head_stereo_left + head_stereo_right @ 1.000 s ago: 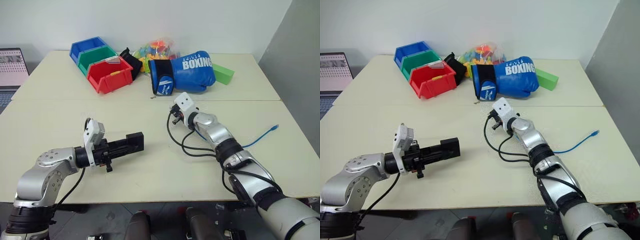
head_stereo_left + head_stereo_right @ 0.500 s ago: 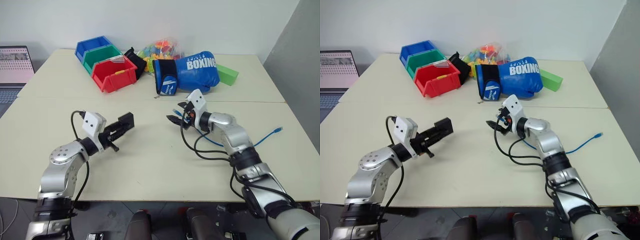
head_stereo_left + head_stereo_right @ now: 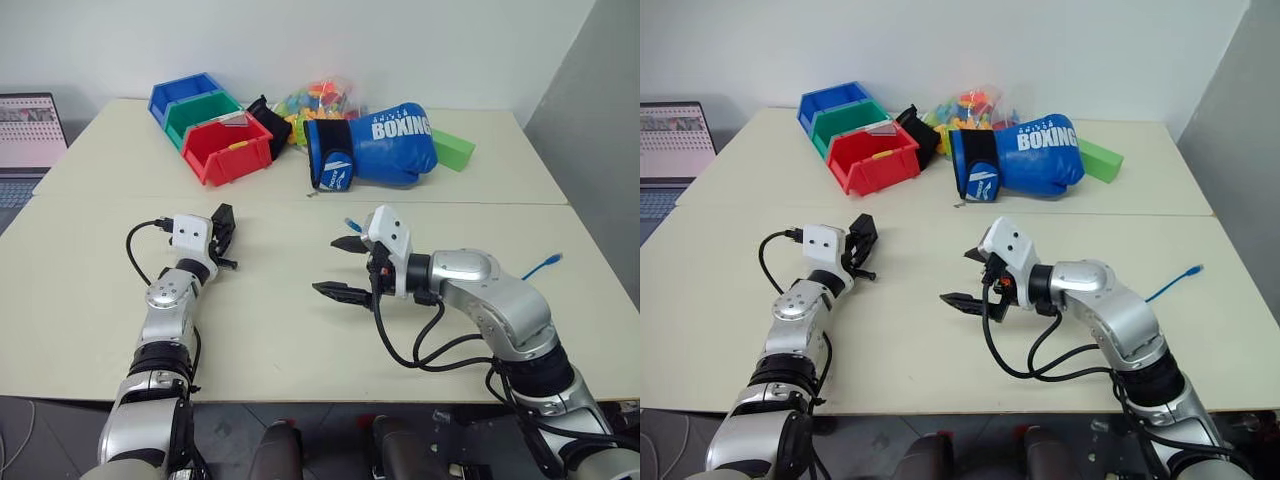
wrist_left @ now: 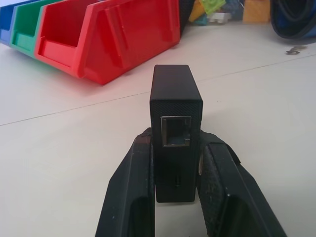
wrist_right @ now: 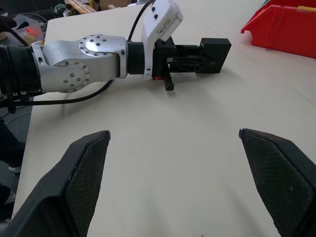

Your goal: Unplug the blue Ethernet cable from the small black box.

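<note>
The left arm rises from the lower left of the head view, forearm running up toward mid-frame. Its left gripper sits left of centre, pointing away toward the top of the frame, fingers pressed against both sides of the small black box. The right arm enters from the lower right corner, bends at the elbow and reaches toward the centre. Its right gripper points leftward, its two fingers spread wide and holding nothing.
</note>
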`<state>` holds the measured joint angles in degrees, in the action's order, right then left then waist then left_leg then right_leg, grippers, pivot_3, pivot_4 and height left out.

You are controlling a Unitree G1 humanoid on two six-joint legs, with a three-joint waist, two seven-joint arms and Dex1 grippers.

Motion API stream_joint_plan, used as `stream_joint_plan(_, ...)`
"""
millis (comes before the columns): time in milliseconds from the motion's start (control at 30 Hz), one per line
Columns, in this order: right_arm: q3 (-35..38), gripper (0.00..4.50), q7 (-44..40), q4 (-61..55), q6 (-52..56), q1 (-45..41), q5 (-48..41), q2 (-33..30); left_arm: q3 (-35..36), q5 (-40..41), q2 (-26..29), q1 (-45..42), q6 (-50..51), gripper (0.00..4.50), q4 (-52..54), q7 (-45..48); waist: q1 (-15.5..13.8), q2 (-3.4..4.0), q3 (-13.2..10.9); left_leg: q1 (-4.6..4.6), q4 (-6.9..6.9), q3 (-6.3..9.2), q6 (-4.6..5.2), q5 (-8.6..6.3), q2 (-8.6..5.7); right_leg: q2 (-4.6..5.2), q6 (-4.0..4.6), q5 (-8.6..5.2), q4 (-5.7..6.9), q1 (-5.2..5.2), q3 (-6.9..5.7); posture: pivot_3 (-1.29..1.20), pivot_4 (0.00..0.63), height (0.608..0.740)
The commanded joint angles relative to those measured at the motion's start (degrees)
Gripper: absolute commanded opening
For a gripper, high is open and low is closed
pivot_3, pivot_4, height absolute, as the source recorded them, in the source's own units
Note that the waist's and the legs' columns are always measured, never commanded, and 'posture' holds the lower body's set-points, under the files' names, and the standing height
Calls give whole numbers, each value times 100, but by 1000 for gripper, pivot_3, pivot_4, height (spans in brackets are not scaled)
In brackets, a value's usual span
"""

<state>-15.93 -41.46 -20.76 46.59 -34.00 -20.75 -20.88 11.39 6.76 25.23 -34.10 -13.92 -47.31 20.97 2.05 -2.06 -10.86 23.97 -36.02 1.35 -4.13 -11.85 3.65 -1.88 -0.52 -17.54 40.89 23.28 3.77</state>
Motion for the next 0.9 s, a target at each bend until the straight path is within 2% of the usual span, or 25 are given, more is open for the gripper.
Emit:
stream_joint_plan(33,7,4462,119,-220,-21,-94,9,25,151,196,-12,93,21,1835,-99,159,7,0,0,-1,0,0,0,0,0,0,-1,-1,0,0,0,0,150,740)
stream_joint_plan(267,-2,4462,163,-165,-49,-117,0,13,187,317,3,392,124,3299,303,299,14,0,0,-1,1,-1,0,0,0,0,0,0,-1,-1,0,0,150,740)
stream_joint_plan(400,-28,4462,151,-189,-49,-93,8,4,201,420,77,788,574,4204,1033,338,27,0,0,-1,1,-1,0,0,1,0,0,0,-1,-1,2,0,150,740)
stream_joint_plan(533,113,4462,161,-252,-14,130,-43,-122,289,914,630,2001,2216,4204,3353,823,139,-1,1,-4,5,-3,-1,0,5,1,1,0,0,-1,10,0,150,740)
stream_joint_plan(633,279,4462,186,-343,-69,361,-64,-253,340,1062,972,2541,2870,4204,4404,969,126,0,0,-3,8,5,-2,0,6,3,-2,-4,-1,-1,14,0,150,740)
stream_joint_plan(733,526,4462,114,-448,-174,640,-115,-468,569,1363,1412,2952,3378,4204,5177,1350,91,-2,-1,-3,7,12,-1,0,4,4,-18,-13,-2,-4,15,0,150,740)
stream_joint_plan(900,1061,4462,-202,-578,-303,1044,-364,-987,965,1860,2137,3368,3907,4204,5820,2159,79,-6,-1,-4,6,6,-1,0,2,6,-24,-18,-5,-4,16,0,150,740)
